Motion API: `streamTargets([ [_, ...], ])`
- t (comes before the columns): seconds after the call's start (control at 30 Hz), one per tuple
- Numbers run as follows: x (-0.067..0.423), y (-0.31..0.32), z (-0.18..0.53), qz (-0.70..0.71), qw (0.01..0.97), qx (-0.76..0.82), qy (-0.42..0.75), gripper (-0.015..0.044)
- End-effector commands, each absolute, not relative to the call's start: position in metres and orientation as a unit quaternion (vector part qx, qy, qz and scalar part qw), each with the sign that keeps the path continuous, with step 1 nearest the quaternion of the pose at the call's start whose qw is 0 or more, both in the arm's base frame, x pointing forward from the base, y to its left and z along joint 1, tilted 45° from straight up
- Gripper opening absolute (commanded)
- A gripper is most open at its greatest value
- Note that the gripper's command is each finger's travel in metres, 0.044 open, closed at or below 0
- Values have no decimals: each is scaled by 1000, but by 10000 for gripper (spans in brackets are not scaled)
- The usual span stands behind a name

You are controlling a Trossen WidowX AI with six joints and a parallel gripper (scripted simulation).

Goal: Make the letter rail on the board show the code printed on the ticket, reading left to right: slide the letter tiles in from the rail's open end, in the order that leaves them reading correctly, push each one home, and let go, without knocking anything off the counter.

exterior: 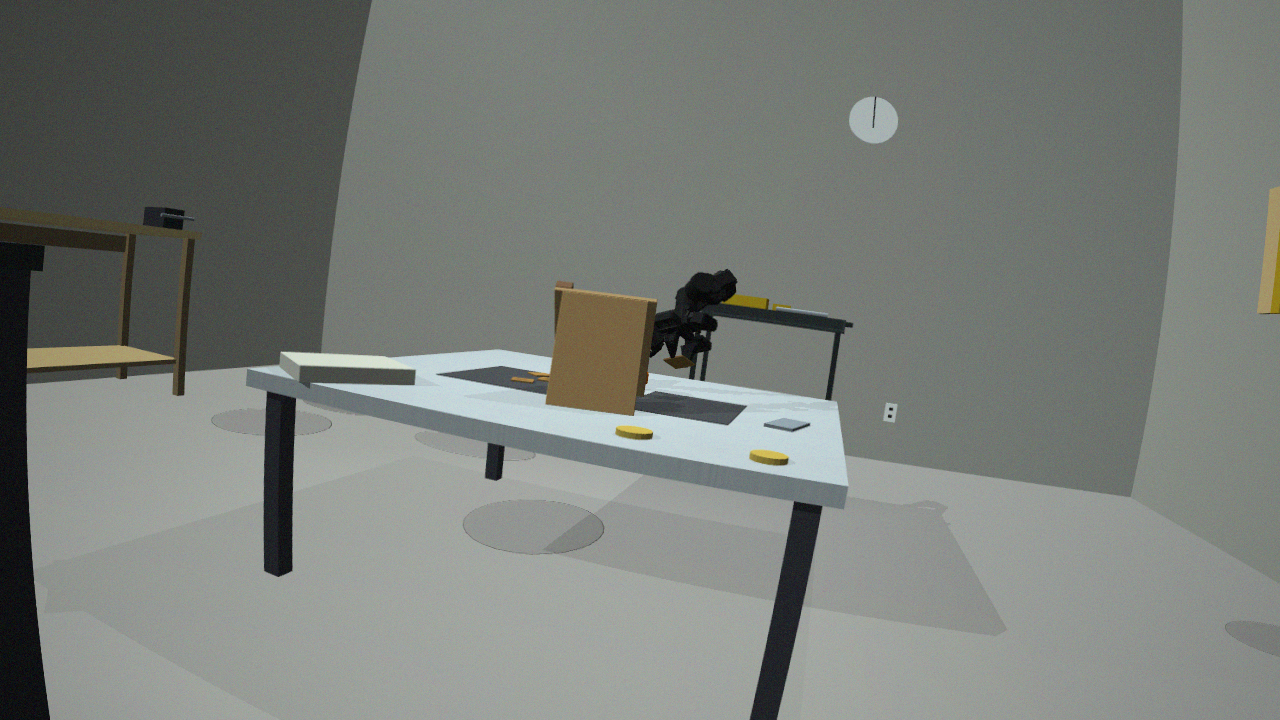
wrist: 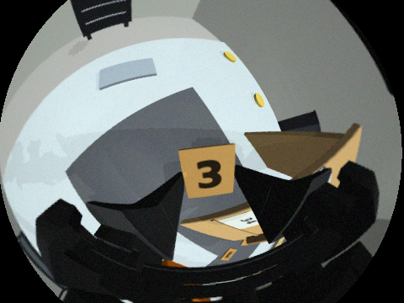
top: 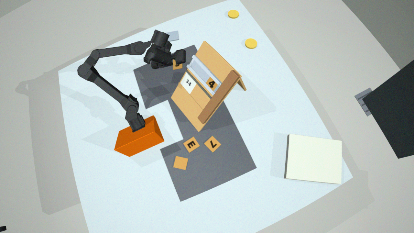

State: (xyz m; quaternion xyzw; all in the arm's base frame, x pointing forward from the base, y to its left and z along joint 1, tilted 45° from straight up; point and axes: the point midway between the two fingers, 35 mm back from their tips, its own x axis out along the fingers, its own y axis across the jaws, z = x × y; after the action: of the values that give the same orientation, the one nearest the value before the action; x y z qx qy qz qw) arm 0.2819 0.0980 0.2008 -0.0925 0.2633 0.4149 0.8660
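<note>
- Currently the "3" tile (wrist: 208, 171) is clamped by its two side edges between the gripper (top: 177, 61) fingers; in the wrist view its printed face looks at the camera with the digit upright.
- Tile is a square tan piece with a black numeral, so no long axis; in the exterior view it (exterior: 678, 361) hangs above the dark mat (top: 202, 171), off the surface, clearly tilted.
- Top view: held tile (top: 177, 64) sits just beside the upper-left, open end of the letter rail (top: 202, 75), not yet inside it.
- Rail is a pale grey channel running diagonally, upper left to lower right, across the sloped tan board (top: 212, 62). A "4" tile (top: 212, 84) sits in the rail at its lower-right end, against the brown end bar (top: 220, 97).
- White ticket (top: 188, 83) reading "34" lies on the board face, just below the rail.
- Arm: rises from the orange base block (top: 150, 136), leans up-left to an elbow (top: 84, 70), then the forearm runs right toward the board; wrist is bent so the fingers point at the rail's end.
- Spare tiles on the mat, well apart from the gripper: "E" tile (top: 191, 144), "7" tile (top: 212, 143), and a blank-faced tile (top: 180, 162).
- Also on the table (top: 115, 188): two yellow discs (top: 250, 43), a small grey plate (top: 173, 36) behind the wrist, and a cream slab (top: 314, 158).
</note>
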Motion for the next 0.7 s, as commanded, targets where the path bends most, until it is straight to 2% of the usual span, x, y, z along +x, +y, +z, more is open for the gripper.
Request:
streamTargets([
  [0.0, 286, 94, 207, 388, 879, -47, 272, 0],
  [0.67, 301, 74, 247, 264, 892, 229, 286, 0],
])
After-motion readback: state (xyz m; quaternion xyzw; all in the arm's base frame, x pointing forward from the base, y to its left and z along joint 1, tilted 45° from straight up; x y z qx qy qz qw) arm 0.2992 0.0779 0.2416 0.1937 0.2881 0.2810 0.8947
